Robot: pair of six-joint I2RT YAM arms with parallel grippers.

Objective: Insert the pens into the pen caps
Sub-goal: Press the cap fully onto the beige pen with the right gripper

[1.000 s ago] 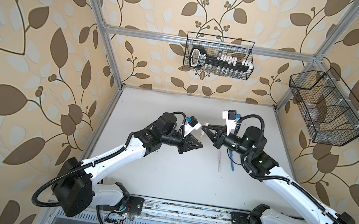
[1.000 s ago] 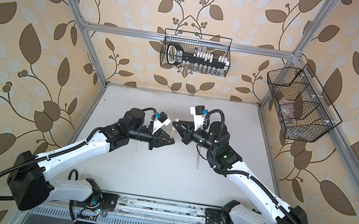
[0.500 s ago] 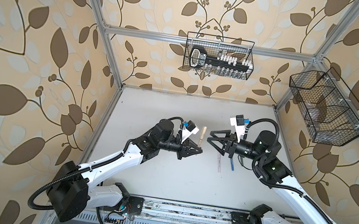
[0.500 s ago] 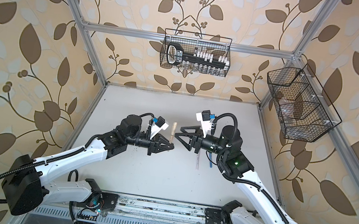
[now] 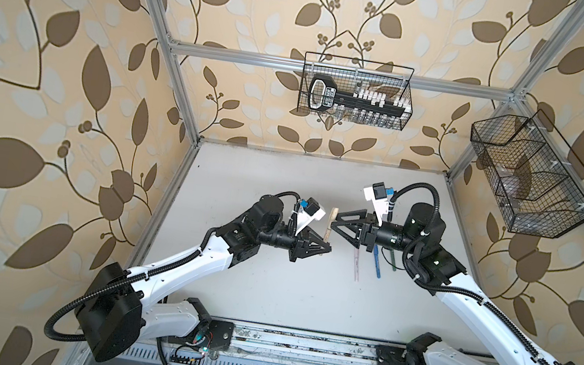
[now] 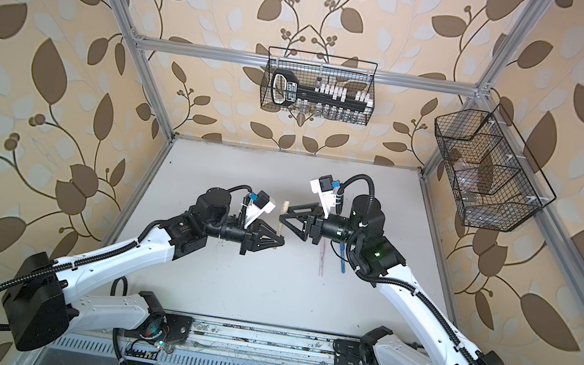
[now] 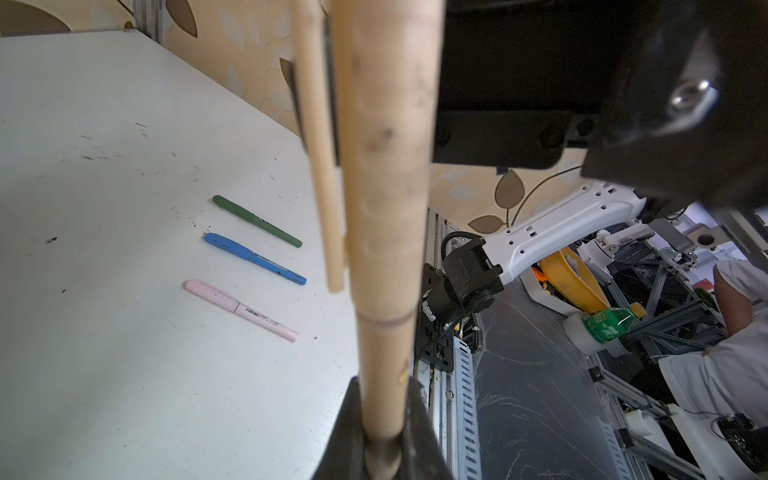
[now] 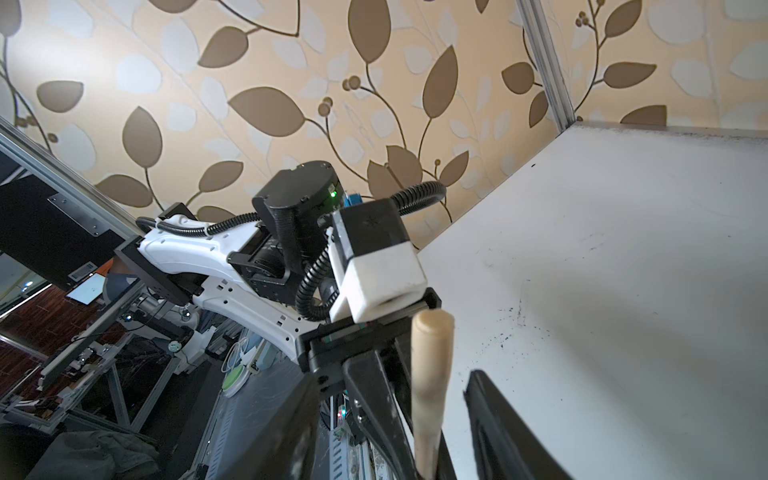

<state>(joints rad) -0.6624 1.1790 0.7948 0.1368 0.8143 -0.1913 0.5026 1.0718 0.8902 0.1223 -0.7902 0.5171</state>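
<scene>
Your left gripper [image 5: 327, 248] is clamped tight on the lower barrel of the tan pen [image 5: 331, 223], holding it roughly upright above the middle of the table [image 5: 267, 288]. In the left wrist view the tan cap [image 7: 386, 166] sits on the pen, its seam showing just above the gripped end and its clip [image 7: 322, 174] running alongside.

Your right gripper [image 5: 332, 221] faces the left one from the other side. Its jaws are spread wide and straddle the capped upper part of the pen. In the right wrist view the tan pen [image 8: 432, 365] stands between the two jaws with a clear gap to the jaw on the table side. You cannot tell there whether the other jaw touches it.

The other three pens lie flat on the table on the right arm's side, side by side, roughly parallel and apart from one another: the green pen [image 7: 257, 221], the blue pen [image 7: 254, 258] and the pink pen [image 7: 241, 309]. Each has its cap on. In both top views the right arm's wrist hangs over their far ends
</scene>
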